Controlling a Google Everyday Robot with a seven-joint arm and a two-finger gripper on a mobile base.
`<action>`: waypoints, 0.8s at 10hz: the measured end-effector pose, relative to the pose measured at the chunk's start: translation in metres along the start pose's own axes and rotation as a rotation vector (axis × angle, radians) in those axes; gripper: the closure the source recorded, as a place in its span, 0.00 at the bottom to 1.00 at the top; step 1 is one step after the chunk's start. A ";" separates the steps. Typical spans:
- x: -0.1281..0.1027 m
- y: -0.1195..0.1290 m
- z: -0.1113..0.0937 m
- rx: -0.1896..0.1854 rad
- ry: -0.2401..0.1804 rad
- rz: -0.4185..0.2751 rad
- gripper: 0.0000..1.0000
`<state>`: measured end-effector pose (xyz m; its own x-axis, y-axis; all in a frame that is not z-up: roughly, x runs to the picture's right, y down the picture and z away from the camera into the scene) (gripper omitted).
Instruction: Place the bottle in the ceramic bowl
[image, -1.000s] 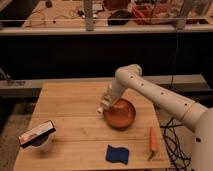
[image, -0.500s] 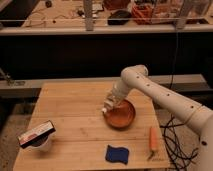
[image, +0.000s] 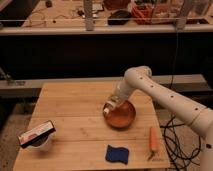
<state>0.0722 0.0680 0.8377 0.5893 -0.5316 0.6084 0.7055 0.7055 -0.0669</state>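
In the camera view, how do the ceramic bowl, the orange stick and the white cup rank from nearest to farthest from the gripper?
The gripper is at the bowl's picture-left rim.
1. ceramic bowl: right at the gripper, mid-table.
2. orange stick: picture-right, toward the front edge.
3. white cup: front picture-left corner, clearly farthest.

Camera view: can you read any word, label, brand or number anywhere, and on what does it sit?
No text reads clearly in this view.
Bottle, at the gripper over the left rim of the ceramic bowl: no label legible.
Dark block on the white cup: pale and reddish marking on its side, too blurred to read.
Orange crate on the back bench: too blurred to read.
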 end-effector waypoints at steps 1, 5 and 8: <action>0.000 0.001 0.000 0.003 0.000 0.003 0.84; 0.001 0.004 -0.002 0.005 0.003 0.009 0.75; 0.002 0.006 -0.004 0.009 0.006 0.020 0.62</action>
<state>0.0784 0.0693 0.8356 0.6053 -0.5203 0.6024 0.6903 0.7199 -0.0719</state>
